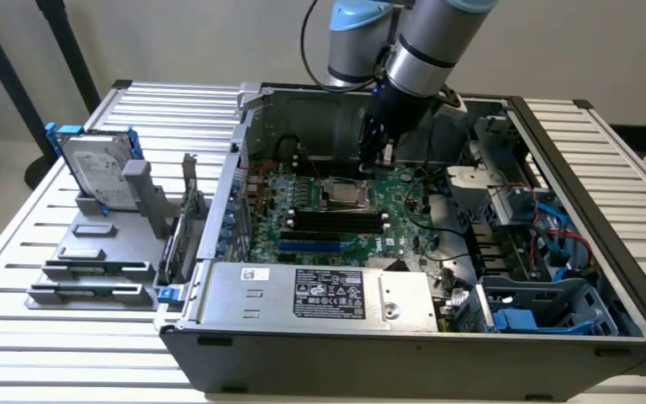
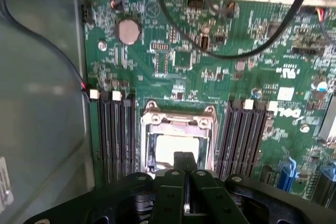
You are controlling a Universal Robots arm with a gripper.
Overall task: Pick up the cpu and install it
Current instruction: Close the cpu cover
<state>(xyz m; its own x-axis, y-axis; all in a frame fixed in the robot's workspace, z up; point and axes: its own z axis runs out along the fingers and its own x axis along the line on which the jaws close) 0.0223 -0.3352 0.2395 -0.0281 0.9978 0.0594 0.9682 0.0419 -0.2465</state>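
Gripper: your black gripper [image 2: 185, 163], fingers pressed together, grips nothing visible.
Cpu: small flat square pale-silver chip [image 2: 173, 148] lies flat directly beneath the fingertips, inside the steel-framed socket [image 2: 178, 115].
Reason: closed tips are in the air above it, not pressing it.

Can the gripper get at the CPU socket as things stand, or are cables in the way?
Probably yes: the shut gripper sits right over the CPU socket, and the black cable crosses the motherboard clear of it.
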